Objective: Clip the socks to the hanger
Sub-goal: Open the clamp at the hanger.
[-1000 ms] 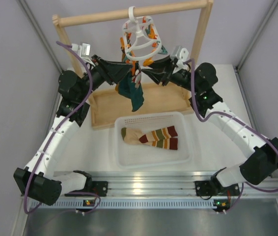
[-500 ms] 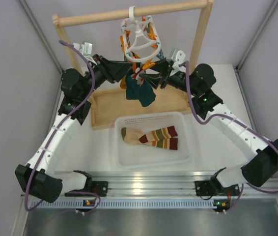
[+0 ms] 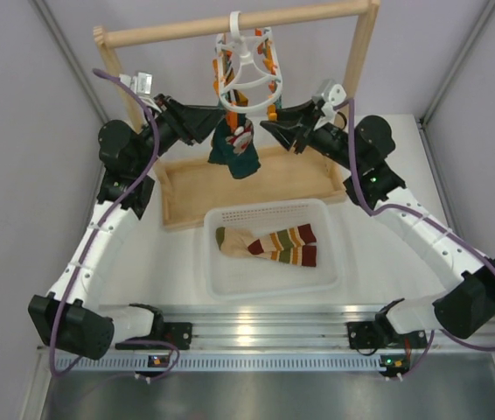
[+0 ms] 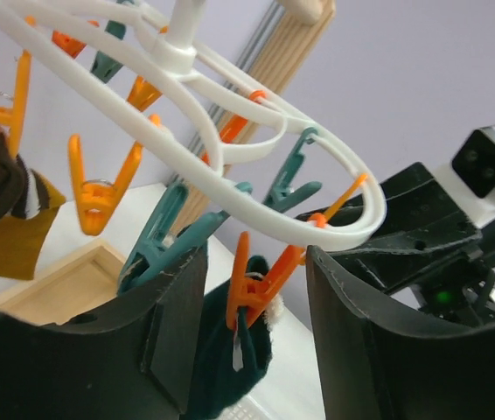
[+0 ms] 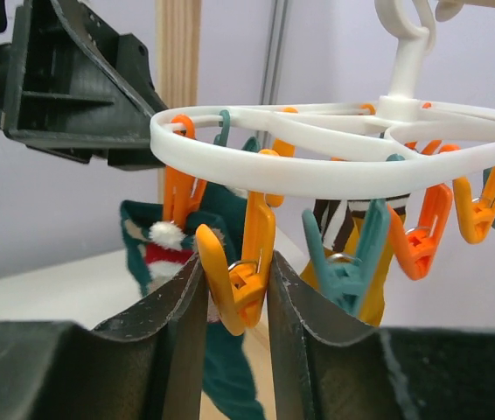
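Note:
The white hanger (image 3: 246, 66) hangs by its hook from the wooden rail. A dark teal sock (image 3: 234, 149) dangles under it, pinched in an orange clip (image 4: 261, 293). My left gripper (image 4: 256, 262) is open, its fingers (image 4: 173, 324) on either side of that clip and sock (image 4: 230, 367) without pressing them. My right gripper (image 5: 235, 262) is shut on an empty yellow-orange clip (image 5: 240, 280); the teal sock (image 5: 164, 254) hangs just behind it. From above, the left gripper (image 3: 216, 122) and right gripper (image 3: 269, 127) flank the hanger. Striped socks (image 3: 269, 245) lie in the white basket (image 3: 221, 280).
A mustard sock with a dark striped cuff (image 5: 352, 219) hangs from another clip. The wooden rail frame (image 3: 186, 31) stands at the back, with a shallow wooden tray (image 3: 177, 188) under the hanger. Several orange and teal clips dangle round the ring (image 4: 99, 188).
The teal sock was already up at the ring. It now hangs from an orange clip, and the grippers have drawn apart to either side of the hanger.

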`<action>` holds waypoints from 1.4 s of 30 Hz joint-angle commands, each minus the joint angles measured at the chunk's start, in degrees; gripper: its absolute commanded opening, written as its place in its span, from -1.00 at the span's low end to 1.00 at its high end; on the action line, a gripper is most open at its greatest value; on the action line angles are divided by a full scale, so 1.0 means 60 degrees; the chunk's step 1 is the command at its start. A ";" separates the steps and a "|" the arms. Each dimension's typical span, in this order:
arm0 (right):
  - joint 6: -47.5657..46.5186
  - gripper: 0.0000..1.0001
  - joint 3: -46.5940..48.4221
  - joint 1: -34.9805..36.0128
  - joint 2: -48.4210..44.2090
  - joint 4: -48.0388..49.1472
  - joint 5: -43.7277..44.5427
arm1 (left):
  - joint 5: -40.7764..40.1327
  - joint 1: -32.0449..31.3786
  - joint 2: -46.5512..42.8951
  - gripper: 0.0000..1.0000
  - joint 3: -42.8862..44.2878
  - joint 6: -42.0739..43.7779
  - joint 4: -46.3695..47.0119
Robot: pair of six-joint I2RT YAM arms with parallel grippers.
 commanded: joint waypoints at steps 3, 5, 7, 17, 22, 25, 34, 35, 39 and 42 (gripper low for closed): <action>-0.0659 -0.94 -0.0027 -0.0058 -0.0193 0.0106 -0.0280 | 0.2230 0.0402 -0.0053 0.16 0.0337 -0.0369 0.2333; -0.0966 -1.00 -0.0086 -0.0028 -0.0295 -0.0011 -0.0324 | 0.3446 0.0402 -0.0038 0.19 0.0512 -0.0134 0.2656; -0.1187 -1.00 -0.0013 0.0118 -0.0354 -0.0230 0.0011 | 0.4352 0.0301 0.0034 0.21 0.0673 0.0159 0.2657; -0.2418 -1.00 0.0383 0.1040 -0.0369 -0.0847 0.1301 | 0.3983 -0.1267 0.0079 0.13 0.1040 0.4479 0.0726; -0.2359 -1.00 0.0003 0.1114 -0.0617 -0.0380 0.0923 | 0.3508 -0.1502 0.0372 0.06 0.1114 0.5550 0.0605; -0.2345 -1.00 -0.0217 0.1100 -0.0721 -0.0188 0.0542 | 0.3289 -0.1502 0.0445 0.05 0.0894 0.5668 0.0884; -0.1716 -1.00 -0.0071 0.0924 -0.0619 -0.0188 -0.0323 | 0.2440 -0.1502 0.0825 0.18 0.0205 0.4293 0.3008; -0.1657 -1.00 -0.0042 0.0880 -0.0589 -0.0188 -0.0324 | 0.2337 -0.1502 0.0884 0.18 0.0220 0.3929 0.3226; -0.0869 -1.00 0.0104 0.0632 -0.0472 -0.0071 -0.0498 | 0.2205 -0.1502 0.1104 0.19 0.0176 0.3267 0.3740; -0.0370 -1.00 0.0192 0.0456 -0.0355 0.0003 -0.0660 | 0.1825 -0.1502 0.1192 0.19 0.0103 0.2769 0.3931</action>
